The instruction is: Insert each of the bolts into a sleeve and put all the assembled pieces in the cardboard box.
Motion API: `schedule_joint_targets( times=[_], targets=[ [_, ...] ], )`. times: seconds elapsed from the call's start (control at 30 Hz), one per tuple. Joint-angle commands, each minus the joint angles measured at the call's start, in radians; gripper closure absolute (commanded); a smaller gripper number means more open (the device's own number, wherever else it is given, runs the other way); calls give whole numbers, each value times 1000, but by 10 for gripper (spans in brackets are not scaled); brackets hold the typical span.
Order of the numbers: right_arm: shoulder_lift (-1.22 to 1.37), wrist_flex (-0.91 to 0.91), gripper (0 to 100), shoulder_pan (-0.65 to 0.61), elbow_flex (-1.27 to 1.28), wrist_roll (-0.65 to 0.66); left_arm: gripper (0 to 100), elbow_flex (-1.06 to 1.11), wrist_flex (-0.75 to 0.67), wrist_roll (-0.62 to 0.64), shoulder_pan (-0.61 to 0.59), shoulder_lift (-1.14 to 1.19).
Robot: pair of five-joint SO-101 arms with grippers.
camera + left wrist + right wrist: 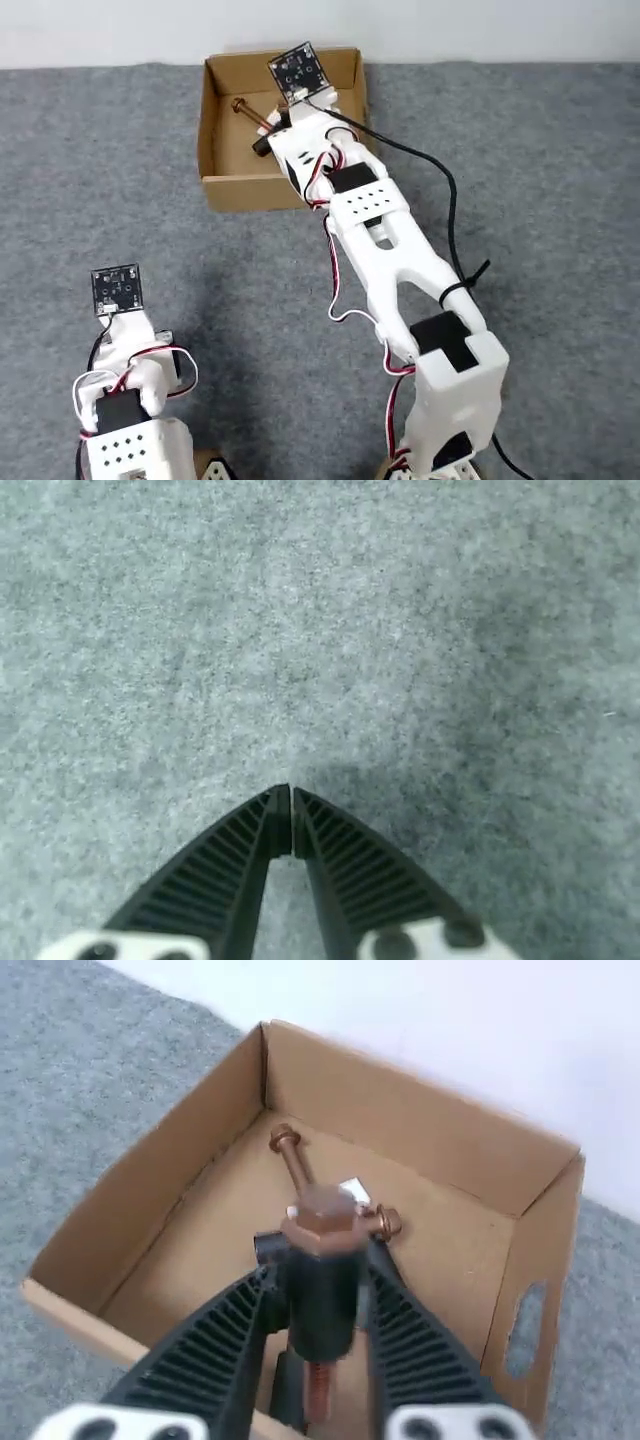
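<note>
Right end effector [320, 1285] clamps a sleeved bolt [322, 1225] above the cardboard box [420, 1130] containing another bolt [287, 1150]; left end effector [291, 820], closed, hangs over the grey surface [420, 630]

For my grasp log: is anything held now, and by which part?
The right gripper grips an assembled bolt by its black sleeve; the left gripper holds nothing.

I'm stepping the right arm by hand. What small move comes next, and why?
Probably open the right end effector: it holds a sleeved bolt over the box floor, where another bolt already lies, so letting go should drop it inside.
</note>
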Motion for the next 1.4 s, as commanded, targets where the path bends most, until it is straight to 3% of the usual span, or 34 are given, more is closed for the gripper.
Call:
schedule_joint_targets(
  times=[0.0, 0.1, 0.27, 0.6, 1.37],
  targets=[
    [-30, -19, 761, 15, -71, 12, 995, -7, -23, 11, -8, -3],
    [-45, -18, 809, 13, -71, 12, 995, -7, -23, 11, -8, -3],
    [-99, -8, 995, 12, -69, 9, 995, -7, -23, 14, -8, -3],
    [-295, 326, 991, 13, -69, 2, 994, -7, -25, 9, -5, -3],
    [-699, 1023, 991, 58, -61, -301, 994, -7, -20, 11, -9, -3]
  ],
)
